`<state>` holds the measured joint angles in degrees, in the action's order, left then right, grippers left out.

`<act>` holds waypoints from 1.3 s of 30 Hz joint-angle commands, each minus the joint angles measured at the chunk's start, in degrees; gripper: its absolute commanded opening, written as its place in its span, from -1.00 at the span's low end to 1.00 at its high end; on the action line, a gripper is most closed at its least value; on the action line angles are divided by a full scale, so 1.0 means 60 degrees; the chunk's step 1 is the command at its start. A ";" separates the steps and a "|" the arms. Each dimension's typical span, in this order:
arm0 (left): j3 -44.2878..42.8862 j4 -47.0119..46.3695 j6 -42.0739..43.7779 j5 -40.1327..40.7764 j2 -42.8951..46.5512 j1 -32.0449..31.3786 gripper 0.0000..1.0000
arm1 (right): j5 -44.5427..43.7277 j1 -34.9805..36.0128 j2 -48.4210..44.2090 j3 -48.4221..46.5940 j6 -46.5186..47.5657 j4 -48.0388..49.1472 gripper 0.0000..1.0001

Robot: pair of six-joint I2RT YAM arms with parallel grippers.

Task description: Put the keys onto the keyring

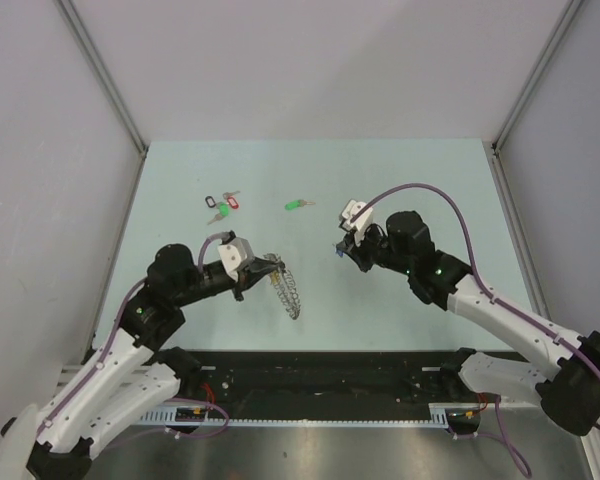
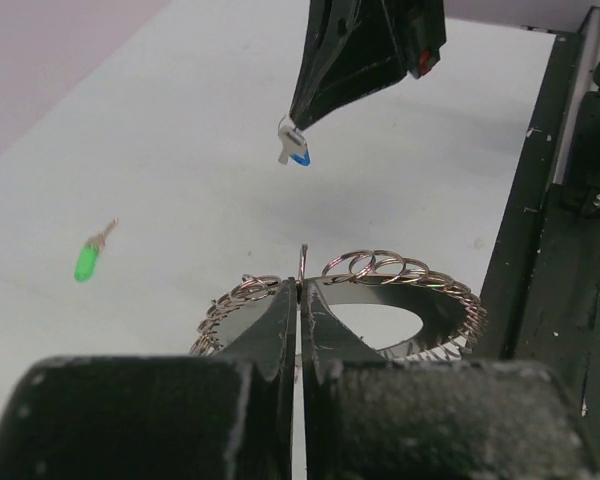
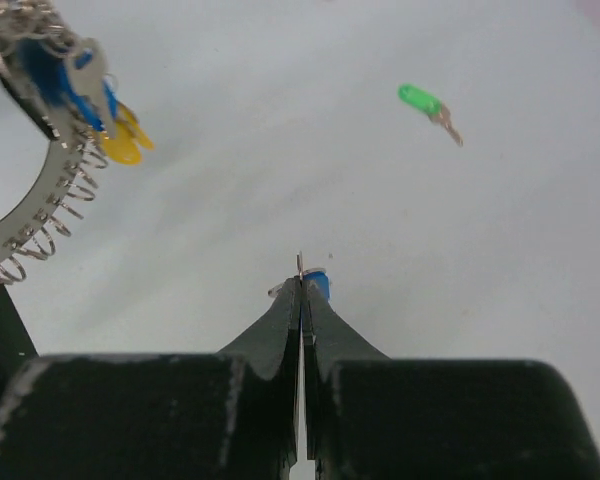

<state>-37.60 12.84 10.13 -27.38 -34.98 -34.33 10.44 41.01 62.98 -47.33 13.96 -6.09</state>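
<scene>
Above the near middle of the bench (image 1: 400,170), the left hand (image 2: 300,290) is pressed shut on one thin wire loop at the near rim of the keyring (image 2: 400,268). The big coiled ring juts out ahead of its fingertips, its wide hole facing sideways. Pinching the rim rather than the body seems meant to leave most of the coil free and turned toward the other arm. The ring's far side hangs clear of the bench. From the right wrist view, blue and yellow tags (image 3: 120,140) hang among the coils on the ring's far side.

Opposite, and apart from the ring, the right hand (image 3: 301,285) is clamped on the blue-tagged key (image 2: 297,152). Its fingertips grip near the head, so the tag and a sliver of metal poke out beyond them. The key hangs in the air with open space between it and the coil. That hold appears chosen to keep the key's small ring exposed for hooking onto a loop.

The green-tagged key (image 1: 297,205) lies alone on the bench farther back, untouched, likely waiting its turn. The bunch of three keys (image 1: 222,206) lies to its left, well apart from both hands. Judging by this, the blue key's threading is the step in hand, and it calls for a fine line-up of two thin wires.
</scene>
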 commanded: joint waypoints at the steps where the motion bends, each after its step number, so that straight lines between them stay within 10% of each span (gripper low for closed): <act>1: -0.1056 -0.1086 0.1267 -0.1528 -0.0700 0.0037 -0.99 | 0.1875 0.0107 -0.0389 -0.0607 0.1641 0.0225 -1.00; 11: -0.2067 -0.0047 0.2924 -0.3067 -0.2562 0.0037 -0.99 | 0.2815 0.0401 -0.0565 -0.0812 0.3840 -0.0244 -1.00; 39: -0.1291 0.0614 0.4010 -0.3333 -0.2651 -0.0197 -0.99 | 0.2640 0.1865 -0.0580 -0.0827 0.3724 -0.0421 -1.00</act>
<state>-43.92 17.28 31.11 -44.16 -50.83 -34.83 26.35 50.98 60.69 -49.65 36.10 -10.81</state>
